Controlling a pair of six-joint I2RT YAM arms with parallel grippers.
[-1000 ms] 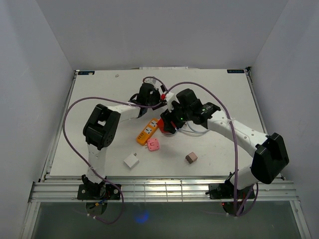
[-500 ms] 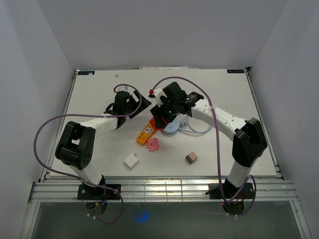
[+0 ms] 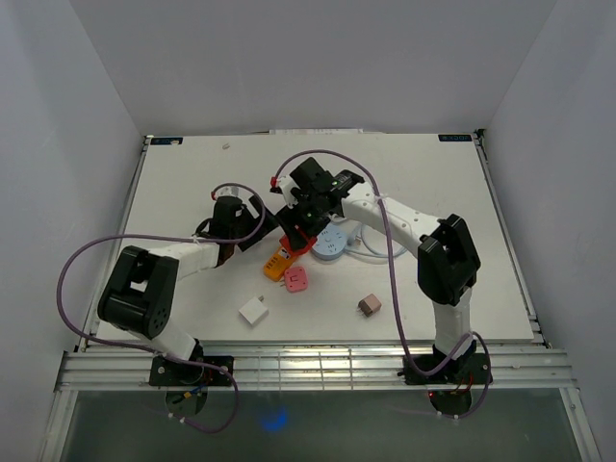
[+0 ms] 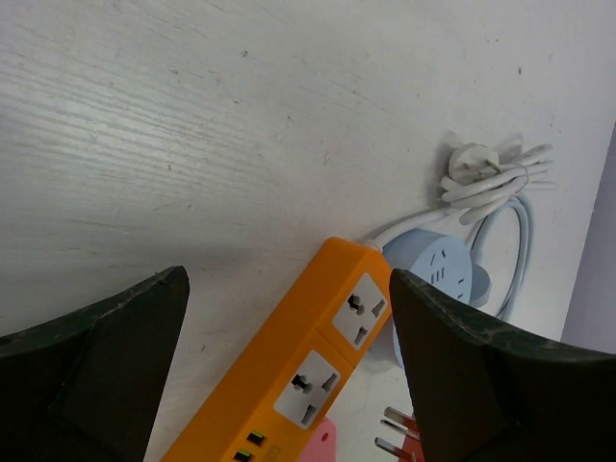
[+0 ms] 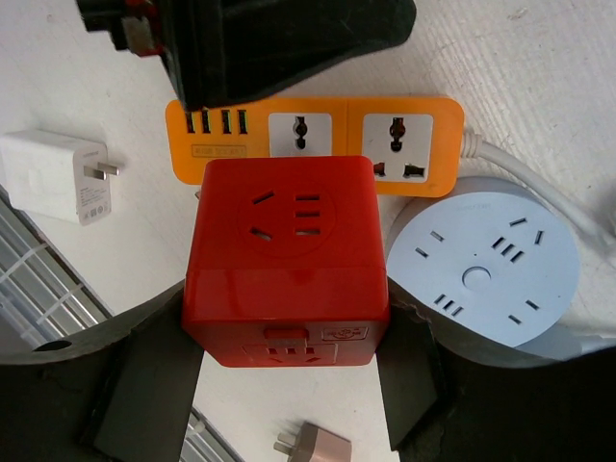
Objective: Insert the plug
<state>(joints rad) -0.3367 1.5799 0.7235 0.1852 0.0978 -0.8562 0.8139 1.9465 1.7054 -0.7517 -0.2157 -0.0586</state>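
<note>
The plug is a red cube adapter (image 5: 284,260) with sockets on its faces, and my right gripper (image 5: 287,318) is shut on its sides. It hangs just above the far end of the orange power strip (image 5: 318,135). From above, the right gripper (image 3: 298,236) is over the strip (image 3: 281,260). The left wrist view shows the plug's metal prongs (image 4: 399,433) beside the strip's two white sockets (image 4: 332,351). My left gripper (image 4: 289,279) is open, low over the table just left of the strip, with nothing between its fingers. From above, the left gripper (image 3: 252,234) points right.
A round pale blue socket hub (image 3: 332,243) with a coiled white cable (image 4: 491,178) lies right of the strip. A pink plug (image 3: 295,279), a white charger (image 3: 254,311) and a brown adapter (image 3: 369,305) lie nearer the front edge.
The right arm swung left and carried the red cube over the orange strip. The left gripper drew back to the left, down beside the strip, and stayed open.
</note>
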